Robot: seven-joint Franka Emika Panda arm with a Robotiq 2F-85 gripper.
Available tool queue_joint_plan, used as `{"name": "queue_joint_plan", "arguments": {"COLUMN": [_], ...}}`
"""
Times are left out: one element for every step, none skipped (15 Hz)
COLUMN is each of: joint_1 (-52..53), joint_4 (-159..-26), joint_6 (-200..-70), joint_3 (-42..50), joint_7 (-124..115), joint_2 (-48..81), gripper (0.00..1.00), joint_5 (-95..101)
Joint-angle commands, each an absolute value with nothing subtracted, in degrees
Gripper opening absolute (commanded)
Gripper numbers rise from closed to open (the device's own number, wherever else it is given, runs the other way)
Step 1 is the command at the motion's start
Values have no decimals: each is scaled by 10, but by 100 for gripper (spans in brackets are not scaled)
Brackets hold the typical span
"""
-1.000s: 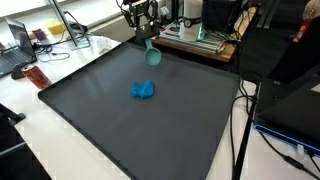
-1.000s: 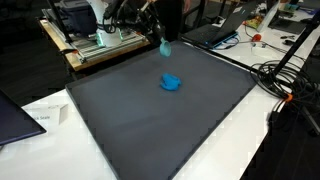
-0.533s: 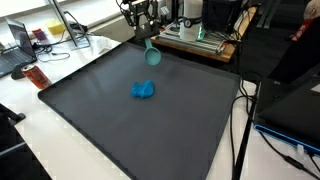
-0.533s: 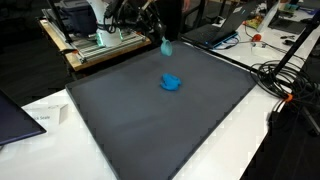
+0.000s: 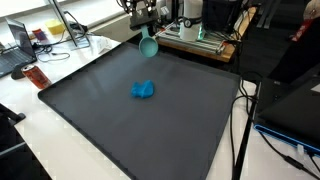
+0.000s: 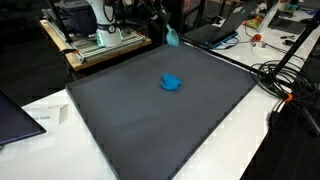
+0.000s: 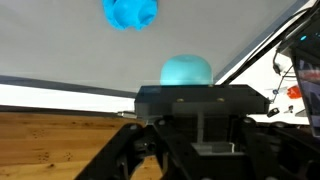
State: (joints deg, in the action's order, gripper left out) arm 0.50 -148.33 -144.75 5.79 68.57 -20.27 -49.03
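My gripper [image 5: 146,32] hangs over the far edge of the dark mat [image 5: 120,125] and is shut on a teal cup [image 5: 148,46], which dangles below the fingers, clear of the mat. In an exterior view the cup [image 6: 172,38] sits just past the mat's back edge [image 6: 120,58]. A crumpled blue cloth-like lump [image 5: 143,91] lies near the middle of the mat, well apart from the cup. In the wrist view the gripper body [image 7: 195,105] fills the lower half, the cup's rounded end [image 7: 186,71] shows beyond it, and the blue lump [image 7: 130,12] sits at the top.
A wooden bench with equipment [image 5: 197,40] stands right behind the mat. Cables [image 5: 240,115] run along one side of the mat. A red can [image 5: 36,76] and papers lie on the white table [image 5: 40,130]. A laptop [image 6: 14,115] sits at a near corner.
The gripper has risen, carrying the teal cup up over the mat's far edge. The blue lump has not moved.
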Motion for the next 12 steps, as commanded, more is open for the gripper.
{"name": "queue_joint_plan", "arguments": {"joint_1": [44, 48, 56, 65, 75, 84, 90, 95, 99, 100, 101, 99], "joint_4": [-1487, -1485, -1483, -1482, -1480, -1479, -1476, -1474, -1471, -1468, -1466, -1466], "joint_6": [-1513, -1531, -1552, -1571, -1579, -1597, -1603, -1613, -1618, -1624, -1624, -1631], "joint_3": [65, 60, 57, 57, 60, 61, 64, 65, 67, 67, 67, 64], "joint_7": [733, 749, 761, 780, 802, 827, 851, 873, 899, 920, 938, 946], "joint_2": [-189, -181, -171, -159, -149, -138, -126, -115, -104, -92, -82, -71], "gripper": [22, 22, 22, 22, 22, 22, 22, 22, 22, 22, 22, 22], "joint_5": [-561, -583, -596, -610, -627, -645, -663, -678, -699, -715, -729, -730]}}
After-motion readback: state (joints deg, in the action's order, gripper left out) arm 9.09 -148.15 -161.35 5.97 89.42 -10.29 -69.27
